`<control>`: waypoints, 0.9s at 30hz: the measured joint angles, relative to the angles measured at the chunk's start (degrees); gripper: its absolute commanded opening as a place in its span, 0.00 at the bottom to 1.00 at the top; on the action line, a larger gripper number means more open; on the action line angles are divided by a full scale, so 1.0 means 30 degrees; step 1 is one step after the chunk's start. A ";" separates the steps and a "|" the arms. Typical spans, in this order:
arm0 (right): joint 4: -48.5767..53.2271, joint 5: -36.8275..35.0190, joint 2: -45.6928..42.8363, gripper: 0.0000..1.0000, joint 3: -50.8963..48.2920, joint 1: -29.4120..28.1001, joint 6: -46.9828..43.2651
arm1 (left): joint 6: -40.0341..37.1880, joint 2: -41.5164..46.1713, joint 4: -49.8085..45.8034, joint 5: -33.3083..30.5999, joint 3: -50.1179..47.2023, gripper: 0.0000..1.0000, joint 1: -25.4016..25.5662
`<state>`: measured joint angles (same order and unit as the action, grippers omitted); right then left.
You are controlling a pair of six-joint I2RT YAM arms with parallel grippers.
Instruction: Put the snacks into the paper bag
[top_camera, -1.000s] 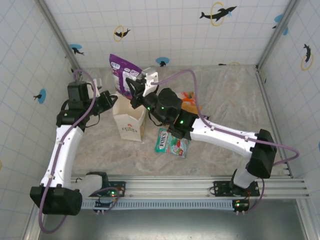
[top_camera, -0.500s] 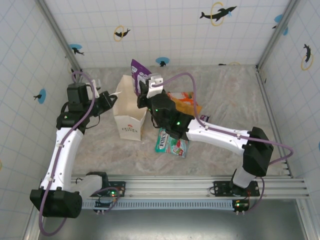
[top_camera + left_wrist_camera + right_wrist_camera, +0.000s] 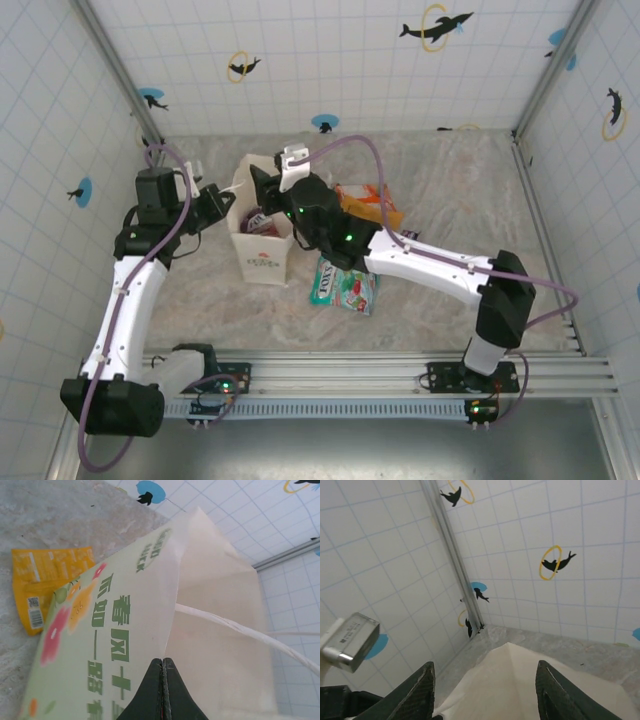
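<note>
The white paper bag [image 3: 262, 255] stands upright left of centre with its mouth open. A purple snack packet [image 3: 257, 220] lies inside the mouth. My left gripper [image 3: 224, 200] is shut on the bag's left rim; in the left wrist view its fingers [image 3: 163, 680] pinch the paper edge of the bag [image 3: 220, 605]. My right gripper [image 3: 262, 192] hovers open just over the bag's back rim, holding nothing; the bag's paper [image 3: 520, 680] shows between its spread fingers [image 3: 422, 692]. A teal and green packet lies right of the bag. An orange packet [image 3: 372, 205] lies behind my right arm.
A yellow-orange packet [image 3: 47, 580] lies flat on the marble table beyond the bag in the left wrist view. Tiled walls enclose the table on the left, back and right. My right arm stretches across the middle, over the loose packets.
My right gripper carried the purple packet from above the bag down into its mouth and let it go. The jaws now stand open. The left gripper kept its hold on the rim.
</note>
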<state>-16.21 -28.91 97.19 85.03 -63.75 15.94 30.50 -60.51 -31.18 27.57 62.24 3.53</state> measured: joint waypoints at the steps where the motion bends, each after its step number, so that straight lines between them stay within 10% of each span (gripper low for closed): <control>1: 0.0051 0.0270 -0.0379 0.55 -0.0262 0.0007 -0.0146 | 0.0000 0.0022 0.0015 0.0000 0.0000 0.00 -0.0015; 12: 0.2499 0.3534 -0.6943 0.60 -0.3096 0.1457 0.0780 | 0.0000 0.0058 0.0015 0.0015 0.0000 0.00 -0.0036; 27: 0.2339 1.1672 -0.6076 0.60 -0.6521 0.4269 0.6630 | 0.0007 0.0058 0.0015 0.0015 0.0000 0.00 -0.0036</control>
<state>-9.19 6.11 78.96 65.47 -50.94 35.83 30.52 -60.34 -31.14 27.62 62.24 3.42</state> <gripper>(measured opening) 0.605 0.045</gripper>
